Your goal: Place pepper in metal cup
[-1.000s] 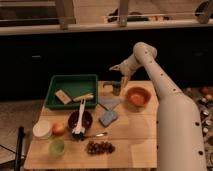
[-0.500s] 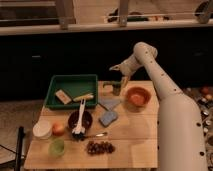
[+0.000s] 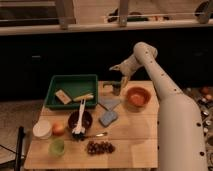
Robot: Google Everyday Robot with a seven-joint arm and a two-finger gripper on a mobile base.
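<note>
Now your pincer (image 3: pixel 123 81) hangs just above the metal cup (image 3: pixel 116 89), mid-frame; its grip, and the pepper, you cannot tell.

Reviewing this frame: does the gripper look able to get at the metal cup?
Probably yes. The gripper hangs just above the metal cup, with nothing visible between them; the orange bowl sits beside the cup, out of the way.

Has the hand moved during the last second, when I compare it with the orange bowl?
No. The hand hangs at the same spot as before, just above the metal cup and to the left of the orange bowl.
</note>
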